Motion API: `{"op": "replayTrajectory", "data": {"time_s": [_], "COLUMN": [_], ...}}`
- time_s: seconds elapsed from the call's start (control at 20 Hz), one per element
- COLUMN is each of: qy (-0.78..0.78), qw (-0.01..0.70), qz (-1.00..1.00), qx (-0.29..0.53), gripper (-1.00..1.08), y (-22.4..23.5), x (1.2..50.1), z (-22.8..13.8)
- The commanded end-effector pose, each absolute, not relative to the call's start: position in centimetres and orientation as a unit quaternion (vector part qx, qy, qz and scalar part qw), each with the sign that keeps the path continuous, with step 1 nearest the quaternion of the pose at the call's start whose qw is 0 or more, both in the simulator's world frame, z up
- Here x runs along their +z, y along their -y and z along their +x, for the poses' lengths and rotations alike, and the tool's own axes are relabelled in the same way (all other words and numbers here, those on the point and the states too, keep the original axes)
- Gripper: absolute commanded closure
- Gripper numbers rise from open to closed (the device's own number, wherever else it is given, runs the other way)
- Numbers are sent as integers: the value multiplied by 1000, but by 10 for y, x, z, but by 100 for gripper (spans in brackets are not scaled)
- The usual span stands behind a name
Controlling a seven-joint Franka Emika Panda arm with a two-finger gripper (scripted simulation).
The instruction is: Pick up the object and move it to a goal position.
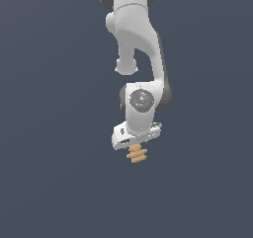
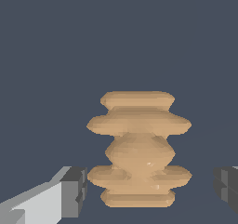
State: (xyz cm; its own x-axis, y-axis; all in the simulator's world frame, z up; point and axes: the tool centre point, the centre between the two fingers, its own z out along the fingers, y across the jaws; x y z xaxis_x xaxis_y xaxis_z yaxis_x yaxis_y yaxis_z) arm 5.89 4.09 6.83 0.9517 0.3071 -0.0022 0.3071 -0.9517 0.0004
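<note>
Against flat slate-blue ground, exterior view: white Panda arm (image 1: 138, 44) hanging down from top edge, wrist joint with round grey cap facing camera. End effector (image 1: 137, 144) at lowest point of arm, white body tilted slightly, higher toward the exterior view's right. Directly below it, object (image 1: 137, 154): tan-orange, ridged, like short stack of uneven discs, narrower than white body above. Upper end of object tucked up against underside of end effector; fingers not distinguishable from this angle. No shadow or edge marking where bench lies, so cannot tell whether object rests on bench or hangs clear.

Wrist view: object (image 2: 139, 148) between fingers, filling middle of picture. Five ridges countable, wide and narrow alternating, pinched waist at middle. One finger (image 2: 69, 193) showing pale grey shank with dark pad; other finger (image 2: 226, 186) only dark pad at picture's edge. Visible slate-blue gap only between right pad and object; left pad's edge meets nearest ridge in picture. End effector spread, right pad standing off object's flank, not touching it. Gap on side of cut-off finger is only one visible.

Object positioned squarely within reach of pads, long axis running up and down wrist picture. Background uniform, no other items visible in either view.
</note>
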Motion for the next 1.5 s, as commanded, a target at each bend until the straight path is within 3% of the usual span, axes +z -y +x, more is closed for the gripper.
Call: {"op": "replayTrajectory", "data": {"time_s": [0.0, 0.85, 0.9, 1.45], "qy": [-155, -157, -157, -157], "qw": [0, 0, 0, 0], "qz": [988, 988, 988, 988], "qx": [-1, 0, 0, 0], "gripper": [-92, -92, 108, 108], "y": [-41, -41, -41, -41], "x": [68, 18, 18, 18], "z": [59, 60, 60, 60]}}
